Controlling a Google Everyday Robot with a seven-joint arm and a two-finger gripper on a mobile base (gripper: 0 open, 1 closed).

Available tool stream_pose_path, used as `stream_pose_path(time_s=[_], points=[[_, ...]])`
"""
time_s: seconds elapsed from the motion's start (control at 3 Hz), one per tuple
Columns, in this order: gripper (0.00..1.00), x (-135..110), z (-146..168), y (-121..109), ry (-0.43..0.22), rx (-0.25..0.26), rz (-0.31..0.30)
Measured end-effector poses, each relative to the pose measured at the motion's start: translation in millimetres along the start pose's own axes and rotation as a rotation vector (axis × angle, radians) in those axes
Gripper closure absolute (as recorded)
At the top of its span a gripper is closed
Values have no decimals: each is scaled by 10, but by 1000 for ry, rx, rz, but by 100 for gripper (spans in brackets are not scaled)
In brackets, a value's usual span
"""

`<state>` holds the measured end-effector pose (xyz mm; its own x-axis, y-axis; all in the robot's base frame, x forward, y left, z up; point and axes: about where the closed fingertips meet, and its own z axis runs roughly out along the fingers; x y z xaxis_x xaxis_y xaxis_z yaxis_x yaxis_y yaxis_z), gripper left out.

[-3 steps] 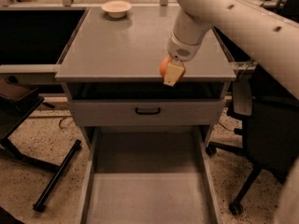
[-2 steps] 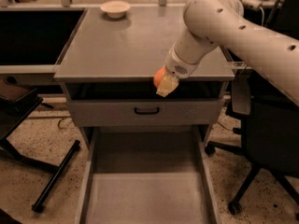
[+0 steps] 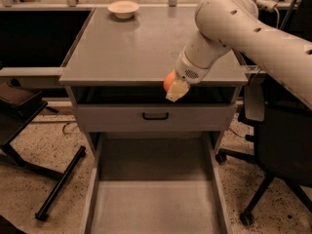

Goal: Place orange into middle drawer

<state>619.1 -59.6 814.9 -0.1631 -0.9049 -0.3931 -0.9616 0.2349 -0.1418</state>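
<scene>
Gripping: the gripper (image 3: 176,89) is closed around the orange (image 3: 168,81), holding it.
Orange place: just over the front edge of the cabinet top (image 3: 131,48), right of its middle.
Drawer: the middle drawer (image 3: 151,208) is pulled out, well below the cabinet top.
Bowl: white bowl (image 3: 123,9) at the cabinet top's rear edge.

The arm (image 3: 253,30) is a thick, smooth tube in a cream-white shell, with a row of small dark holes dotted along its upper side. Above the fingers it swells into a rounded elbow, then narrows to a short wrist (image 3: 192,71) ringed by a band with a patch of fine vent holes. The gripper (image 3: 173,89) sits at the front edge of the worktop (image 3: 131,48), its pale yellowish fingers (image 3: 177,90) clamped on the orange (image 3: 168,81).
</scene>
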Motion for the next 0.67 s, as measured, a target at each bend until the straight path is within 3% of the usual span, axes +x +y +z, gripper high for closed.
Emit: stream_pose_path(time_s=[0.33,0.67], points=[[100,-25,-87,-42,-3,15,-4],[100,41,-692,-120,2,112,34]])
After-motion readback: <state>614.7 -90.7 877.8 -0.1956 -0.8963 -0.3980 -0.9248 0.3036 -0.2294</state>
